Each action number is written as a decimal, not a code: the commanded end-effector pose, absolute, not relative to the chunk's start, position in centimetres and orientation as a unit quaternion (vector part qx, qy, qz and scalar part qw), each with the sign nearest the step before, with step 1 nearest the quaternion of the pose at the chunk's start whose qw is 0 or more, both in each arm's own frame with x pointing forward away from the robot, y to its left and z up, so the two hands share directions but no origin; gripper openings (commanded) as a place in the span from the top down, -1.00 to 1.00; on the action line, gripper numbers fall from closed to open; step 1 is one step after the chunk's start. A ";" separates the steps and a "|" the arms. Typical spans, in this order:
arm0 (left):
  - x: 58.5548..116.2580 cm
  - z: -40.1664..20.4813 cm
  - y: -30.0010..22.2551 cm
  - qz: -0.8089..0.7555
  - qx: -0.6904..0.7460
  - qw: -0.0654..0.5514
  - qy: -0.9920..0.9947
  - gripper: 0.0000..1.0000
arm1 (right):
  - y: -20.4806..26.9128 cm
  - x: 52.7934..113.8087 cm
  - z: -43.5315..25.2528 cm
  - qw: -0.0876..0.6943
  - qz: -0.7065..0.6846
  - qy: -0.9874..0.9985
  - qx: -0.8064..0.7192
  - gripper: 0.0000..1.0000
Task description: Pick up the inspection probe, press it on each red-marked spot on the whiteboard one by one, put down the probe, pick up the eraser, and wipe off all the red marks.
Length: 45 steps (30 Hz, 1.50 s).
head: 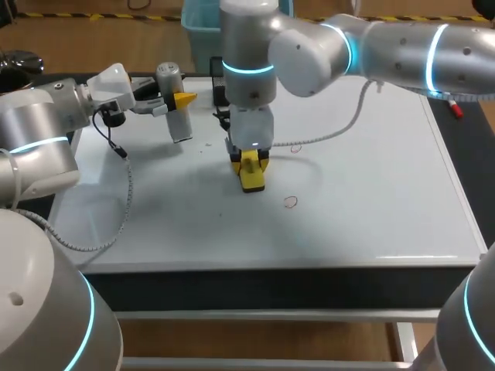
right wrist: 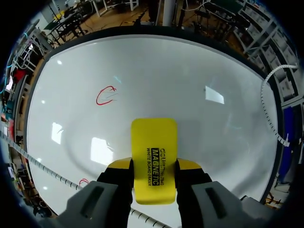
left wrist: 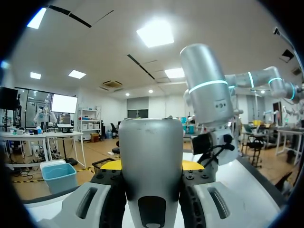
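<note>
A dark table [head: 271, 287] carries a large whiteboard [head: 371, 201] that lies flat and covers nearly all of its top, leaving a dark strip along the near edge and the right side. Near the board's middle there is a red mark [head: 290, 202], a small open loop. A second red mark [head: 296, 148] lies farther back. A yellow eraser [head: 251, 174] stands on the board between them and a little to their left. A grey probe [head: 175, 104] stands upright over the far left part; whether it touches the surface cannot be told. A small red thing [head: 455, 109] lies on the table's right strip.
</note>
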State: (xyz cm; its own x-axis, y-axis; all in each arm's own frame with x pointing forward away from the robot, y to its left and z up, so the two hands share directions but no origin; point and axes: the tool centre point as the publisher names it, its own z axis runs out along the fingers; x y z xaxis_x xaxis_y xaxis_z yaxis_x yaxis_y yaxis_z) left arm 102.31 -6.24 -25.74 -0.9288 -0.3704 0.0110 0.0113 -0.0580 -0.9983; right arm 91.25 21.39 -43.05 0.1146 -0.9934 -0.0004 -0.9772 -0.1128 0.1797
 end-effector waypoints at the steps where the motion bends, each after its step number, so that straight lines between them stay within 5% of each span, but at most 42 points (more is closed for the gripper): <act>1: 102.2 -25.6 -6.3 -0.714 -0.134 0.135 0.673 1.00 | 19.9 91.8 -43.8 0.068 -0.059 -0.667 0.740 1.00; 45: 102.2 -25.6 -6.3 -0.714 -0.134 0.135 0.673 1.00 | 12.7 97.3 -35.9 0.020 -0.061 -0.714 0.697 1.00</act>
State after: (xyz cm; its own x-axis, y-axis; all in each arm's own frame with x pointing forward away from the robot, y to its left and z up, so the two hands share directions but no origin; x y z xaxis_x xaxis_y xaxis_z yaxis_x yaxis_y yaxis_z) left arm 102.31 -6.24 -25.75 -0.9288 -0.3705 0.0110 0.0113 -0.0579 -0.9983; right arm 96.72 13.73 -36.31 -0.0188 -0.9987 -0.0479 -0.9935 0.0132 0.1132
